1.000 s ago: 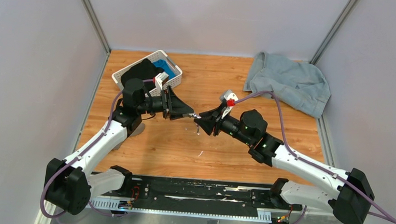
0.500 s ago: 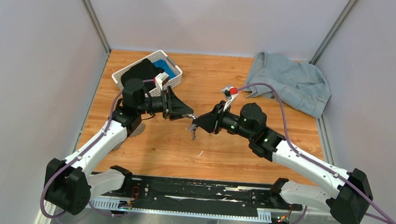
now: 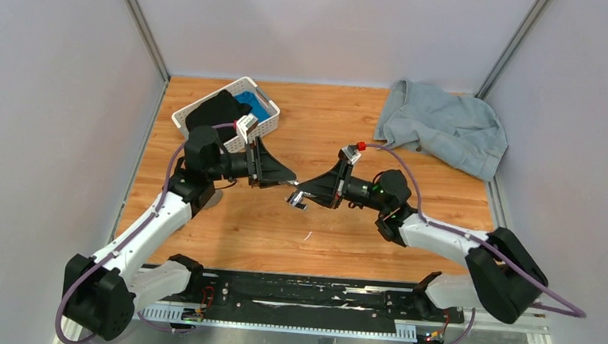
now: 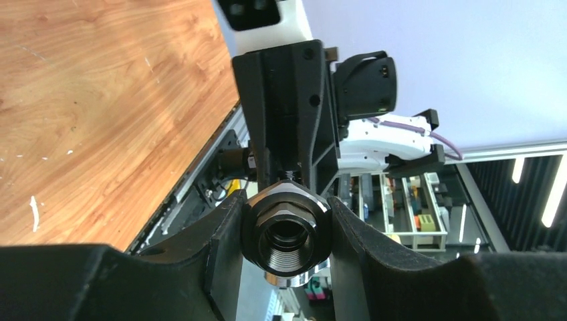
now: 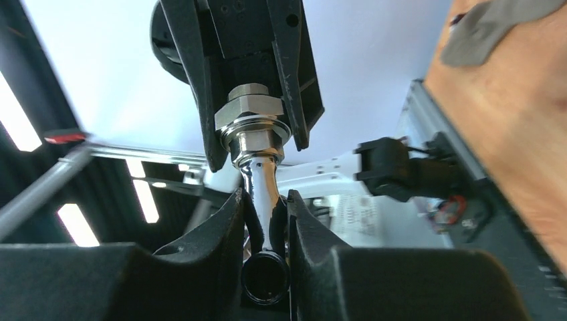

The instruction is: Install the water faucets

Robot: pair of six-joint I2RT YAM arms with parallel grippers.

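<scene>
above the table (image 3: 336,246) centre, the left gripper (image 3: 289,178) is clamping the grey threaded fitting (image 4: 286,234), probably bracing it against turning. beside it, the right gripper (image 3: 300,197) is pinching the shiny tap (image 5: 262,184) by its stem, seemingly for screwing in. the joined faucet's long axis is running gripper to gripper, nearly level, with the tap end pointing right.

Table (image 3: 321,237): bare wood open along the near strip and at far centre; far-left corner taken by white basket (image 3: 266,115); far-right by grey cloth (image 3: 447,125); mid-table barred by left gripper (image 3: 288,177) and right gripper (image 3: 301,194), bridged by one faucet (image 5: 257,144); side walls (image 3: 48,124) hem both flanks.
</scene>
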